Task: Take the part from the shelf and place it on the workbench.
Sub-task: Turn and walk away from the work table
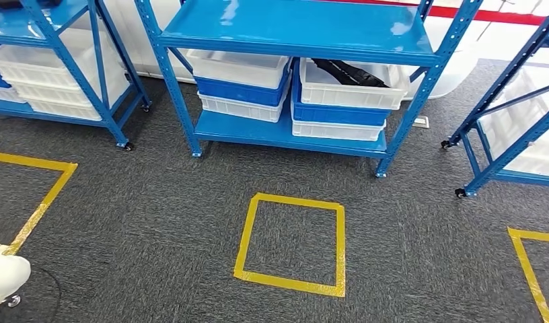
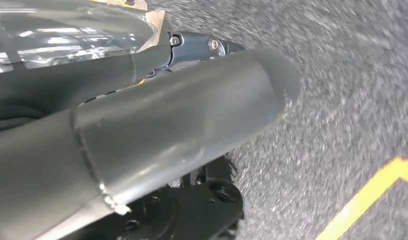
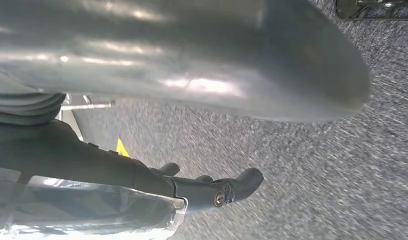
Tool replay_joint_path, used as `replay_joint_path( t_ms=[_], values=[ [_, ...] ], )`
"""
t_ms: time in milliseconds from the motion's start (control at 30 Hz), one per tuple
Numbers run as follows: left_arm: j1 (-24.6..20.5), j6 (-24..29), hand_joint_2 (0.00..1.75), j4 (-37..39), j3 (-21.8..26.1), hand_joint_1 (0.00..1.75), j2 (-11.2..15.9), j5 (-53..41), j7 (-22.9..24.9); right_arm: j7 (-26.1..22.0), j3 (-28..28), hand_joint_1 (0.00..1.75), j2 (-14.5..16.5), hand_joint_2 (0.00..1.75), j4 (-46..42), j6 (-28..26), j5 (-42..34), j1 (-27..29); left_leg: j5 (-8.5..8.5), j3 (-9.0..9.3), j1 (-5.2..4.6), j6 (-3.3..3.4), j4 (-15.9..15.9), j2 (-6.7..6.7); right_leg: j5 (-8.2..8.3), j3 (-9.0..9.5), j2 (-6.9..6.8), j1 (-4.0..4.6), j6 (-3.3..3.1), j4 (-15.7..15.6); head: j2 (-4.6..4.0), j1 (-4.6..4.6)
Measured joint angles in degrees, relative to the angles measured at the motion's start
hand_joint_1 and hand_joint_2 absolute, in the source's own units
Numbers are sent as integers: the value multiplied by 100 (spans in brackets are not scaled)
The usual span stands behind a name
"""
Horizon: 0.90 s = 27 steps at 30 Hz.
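Both arms hang over the grey carpet; the left hand [image 2: 182, 120] and right hand [image 3: 202, 75] hold nothing, though how their fingers lie I cannot tell. Beyond the yellow tape square [image 1: 293, 244], the blue shelf [image 1: 305, 33] likely holds the part, perhaps the dark thing [image 1: 349, 73] in its far-right white bin [image 1: 352, 94].
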Motion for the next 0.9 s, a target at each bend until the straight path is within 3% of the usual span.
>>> replay_joint_path(
  t_ms=[67, 133, 167, 233, 300, 333, 367, 433, 500, 533, 567, 600, 667, 733, 800, 867, 900],
  values=[
    [-9, -10, 0, -1, -1, 0, -3, -7, 0, 12, -5, 0, 0, 0, 0, -1, -1, 11, 9, 15, -41, 82, -32, 85, 13, -49, 81, 7, 92, -30, 0, 1],
    [-13, -22, 0, -2, 0, 0, -13, -19, -1, 22, -8, 0, -2, 0, 1, -1, -1, 20, 53, 50, -50, 193, -109, 196, -48, -115, -55, 5, 146, 65, 0, 10],
    [-11, -26, 0, -2, 1, 0, -15, -25, 0, 25, -8, 0, -2, 0, 1, -2, -2, 16, 76, 64, -44, 243, -148, 264, -158, -203, -189, 9, 140, 255, 0, 27],
    [3, -25, 0, -2, 2, 0, -10, -32, 1, 28, -9, 0, -3, 0, 1, -1, -3, 3, 85, 66, -51, 294, -169, 413, -510, -558, -429, 7, 102, 965, 0, 59],
    [9, -22, 0, -2, 2, 0, -5, -35, 1, 31, -10, 0, -2, 0, 1, 0, -3, 5, 78, 61, -60, 301, -165, 566, -722, -844, -481, -9, 133, 1554, 0, 71],
    [6, -22, 0, -2, 2, 0, -6, -36, 2, 35, -10, 0, -4, 0, 1, 0, -3, 11, 72, 63, -59, 295, -162, 634, -686, -829, -497, -18, 181, 1546, 0, 72],
    [4, -22, 0, -2, 2, 0, -10, -36, 3, 39, -11, 0, -7, 0, 1, 0, -3, 17, 64, 71, -56, 283, -161, 697, -571, -696, -529, -25, 239, 1310, 0, 73],
    [3, -20, 0, -2, 2, 0, -17, -36, 6, 46, -13, 0, -15, 0, 0, -1, -1, 14, 27, 106, -72, 230, -145, 817, -260, -259, -786, -29, 314, 500, 0, 82],
    [4, -14, 0, -2, 2, 0, -17, -36, 9, 41, -14, 0, -17, 0, -1, -13, 18, -6, -25, 152, -110, 159, -129, 916, -77, -11, -1012, -7, 269, 20, 0, 80],
    [1, -11, 0, -2, 3, 0, -14, -36, 9, 36, -14, 0, -17, 0, -2, -22, 30, -13, -42, 175, -120, 128, -130, 964, -49, -3, -1031, 11, 222, -19, 0, 74],
    [-5, -11, 0, -2, 3, 0, -14, -36, 9, 31, -16, 0, -18, 0, -2, -31, 42, -14, -50, 200, -112, 101, -137, 1012, -38, -7, -964, 13, 179, -22, 0, 63],
    [-15, -11, 0, -3, 4, 0, -10, -36, 10, 27, -20, 0, -17, 0, -2, -36, 54, -11, -70, 213, -90, 69, -124, 1007, -28, 5, -909, -8, 138, -26, 0, 52],
    [-23, -13, 0, -4, 4, 0, -9, -37, 9, 26, -28, 0, -18, 0, -2, -37, 75, -8, -267, 135, -49, 6, 112, 779, -5, 28, -818, -53, 61, -40, 0, 40],
    [-8, -21, 0, -4, 7, 0, -9, -41, 10, 20, -31, 0, -19, 0, -2, -37, 93, -17, -642, -145, -34, -28, 740, 468, 6, 34, -746, -59, 13, -42, 0, 25],
    [12, -27, 0, -4, 12, 0, -7, -45, 10, 16, -29, 0, -17, 0, -2, -37, 101, -24, -902, -456, -34, -38, 1375, 374, 7, 28, -681, -40, -2, -41, 0, 23],
    [21, -28, 0, -4, 20, 0, -4, -45, 10, 16, -31, 0, -17, 0, -2, -36, 105, -19, -854, -597, -34, -30, 1577, 362, 4, 37, -620, -30, -3, -39, 0, 25],
    [23, -28, 0, -4, 25, 0, -2, -45, 10, 16, -31, 0, -17, 0, -2, -34, 111, -18, -689, -552, -33, -19, 1419, 362, 1, 49, -587, -28, -4, -39, 0, 25]
  ],
)
